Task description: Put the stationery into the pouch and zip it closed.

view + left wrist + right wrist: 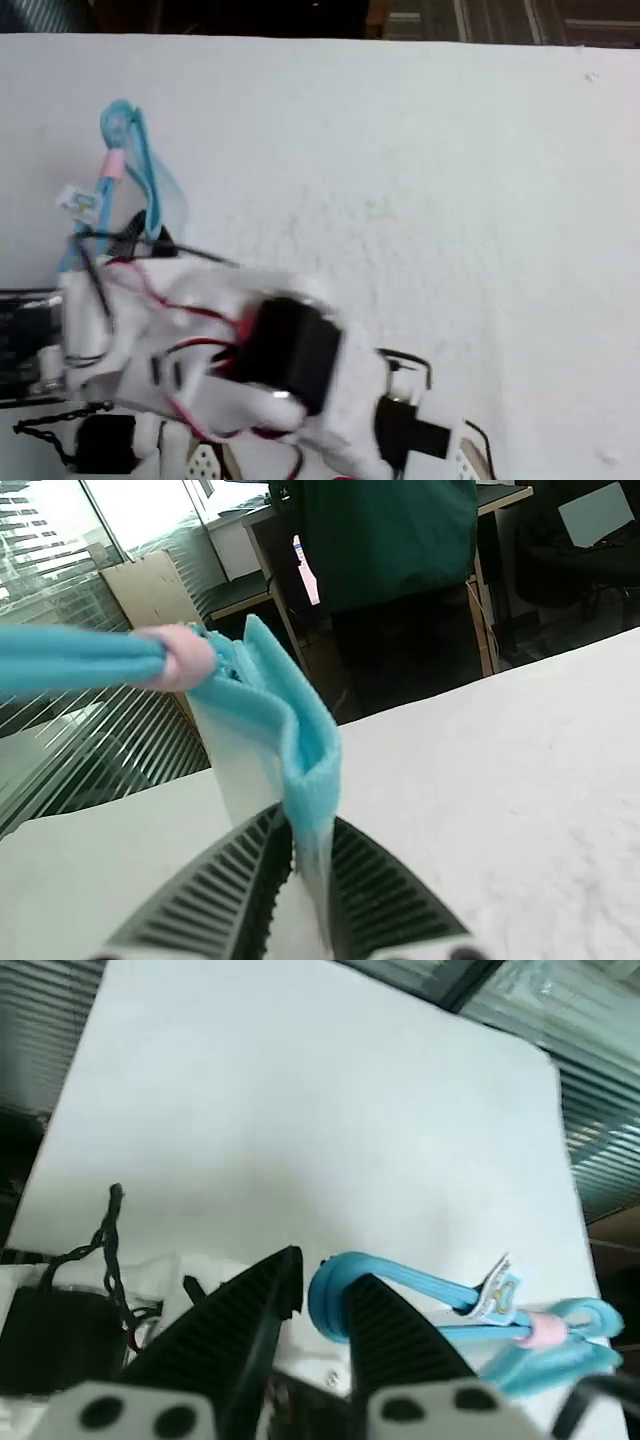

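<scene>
A pouch [150, 185] with a clear body and a light blue rim stands lifted at the table's left. In the left wrist view my left gripper [310, 825] is shut on the pouch [300, 740], its ribbed fingers [240, 880] pinching the wall below the blue rim. A pink zipper pull [180, 658] sits at the rim, and a blue strap [70, 660] runs off from it. My right gripper [325, 1275] is shut on the looped end of that strap [400, 1275]. Farther along the strap are a paper tag [497, 1290], the pink pull [545, 1330] and the pouch [560, 1360].
Both white arms with black motors [290, 350] crowd the table's near left, with red and black wires [150, 290] across them. The white table [450, 200] stretches bare to the right and back. Desks stand beyond its far edge [420, 580].
</scene>
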